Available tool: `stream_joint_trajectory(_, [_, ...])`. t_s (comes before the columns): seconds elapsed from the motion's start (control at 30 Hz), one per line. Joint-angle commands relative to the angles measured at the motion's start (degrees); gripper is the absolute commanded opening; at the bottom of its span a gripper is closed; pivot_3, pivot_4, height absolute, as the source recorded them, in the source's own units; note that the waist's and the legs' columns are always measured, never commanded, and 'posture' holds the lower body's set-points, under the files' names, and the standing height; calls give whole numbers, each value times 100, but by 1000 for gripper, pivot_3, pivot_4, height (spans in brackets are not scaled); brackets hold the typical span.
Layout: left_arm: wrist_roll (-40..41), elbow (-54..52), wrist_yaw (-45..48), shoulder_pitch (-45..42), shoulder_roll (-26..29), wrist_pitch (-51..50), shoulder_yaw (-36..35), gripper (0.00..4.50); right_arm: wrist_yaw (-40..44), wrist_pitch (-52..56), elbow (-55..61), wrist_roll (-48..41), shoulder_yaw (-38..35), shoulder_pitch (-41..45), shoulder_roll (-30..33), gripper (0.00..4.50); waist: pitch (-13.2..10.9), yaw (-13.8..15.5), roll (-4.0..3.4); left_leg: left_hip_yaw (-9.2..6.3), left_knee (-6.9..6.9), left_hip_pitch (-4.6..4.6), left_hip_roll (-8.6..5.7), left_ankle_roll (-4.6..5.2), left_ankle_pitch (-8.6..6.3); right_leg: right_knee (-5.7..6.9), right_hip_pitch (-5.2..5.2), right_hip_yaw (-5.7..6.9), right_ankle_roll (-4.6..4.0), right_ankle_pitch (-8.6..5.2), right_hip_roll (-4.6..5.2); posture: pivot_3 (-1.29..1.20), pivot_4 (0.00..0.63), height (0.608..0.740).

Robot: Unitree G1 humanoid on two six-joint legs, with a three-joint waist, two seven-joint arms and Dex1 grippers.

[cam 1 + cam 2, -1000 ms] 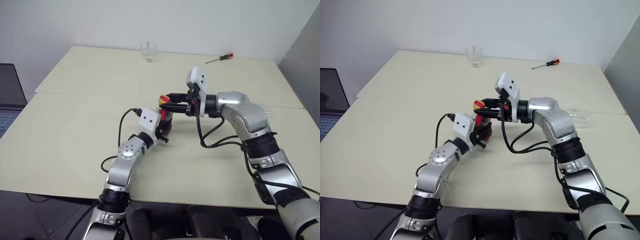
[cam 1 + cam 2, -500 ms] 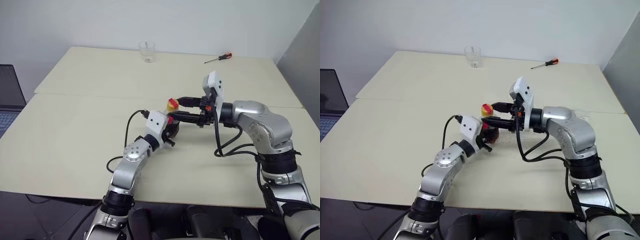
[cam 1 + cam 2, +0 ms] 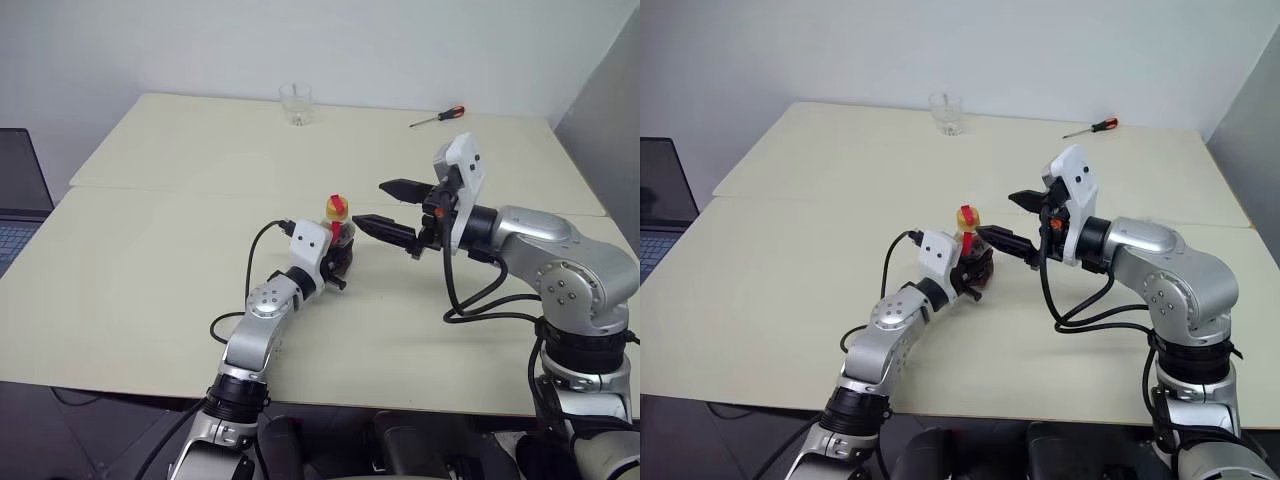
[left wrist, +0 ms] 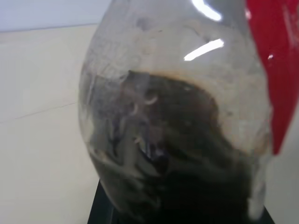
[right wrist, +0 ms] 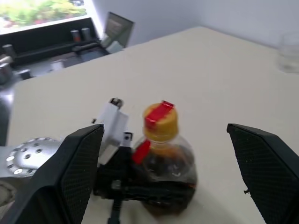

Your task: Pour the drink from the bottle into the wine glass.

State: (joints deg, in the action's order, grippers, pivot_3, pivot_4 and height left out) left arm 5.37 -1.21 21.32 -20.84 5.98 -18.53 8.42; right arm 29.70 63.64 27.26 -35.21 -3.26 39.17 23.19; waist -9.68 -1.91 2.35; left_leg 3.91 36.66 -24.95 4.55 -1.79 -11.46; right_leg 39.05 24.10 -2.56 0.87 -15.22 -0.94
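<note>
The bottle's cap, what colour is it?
Yellow-orange, with a red strip over it; the cap shows best in the right wrist view.

Bottle (image 3: 338, 235) upright on table (image 3: 150, 260), near centre, w/ left gripper (image 3: 336, 262) at its base. Right gripper (image 3: 395, 208) just to its right, apart from it. Tumbler (image 3: 296, 103) at far edge, behind bottle. Screwdriver (image 3: 437, 116) far right, well apart. Laptop (image 3: 18, 195) off table's left side.
</note>
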Motion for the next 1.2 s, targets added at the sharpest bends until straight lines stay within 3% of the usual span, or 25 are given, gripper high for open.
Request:
stream_joint_trajectory(0.03, [2,-95,-44,-134,-44,172,-23,916,-689,445,474,-156,-49,284,-391,4500,0,-3,0,-2,-1,0,0,0,0,2,1,0,0,0,-1,0,150,740])
stream_joint_trajectory(0.2, [-12,-93,-91,-131,-33,149,-18,916,-1372,1147,544,-171,144,465,-1002,4500,0,9,-1,-13,-2,-1,-1,0,0,1,-1,5,0,0,0,0,150,740])
stream_joint_trajectory(0.43, [12,-112,-115,-125,-50,139,-38,900,-2024,1399,264,143,208,659,-1351,4500,0,12,-1,-13,0,-3,-5,0,0,-1,-2,6,0,0,4,0,150,740])
stream_joint_trajectory(1.2, [12,-148,-219,-72,-69,106,-55,900,-2413,1373,-238,580,392,982,-1882,4500,0,9,-1,-14,-2,-3,-3,0,0,-2,0,7,0,-1,1,0,150,740])
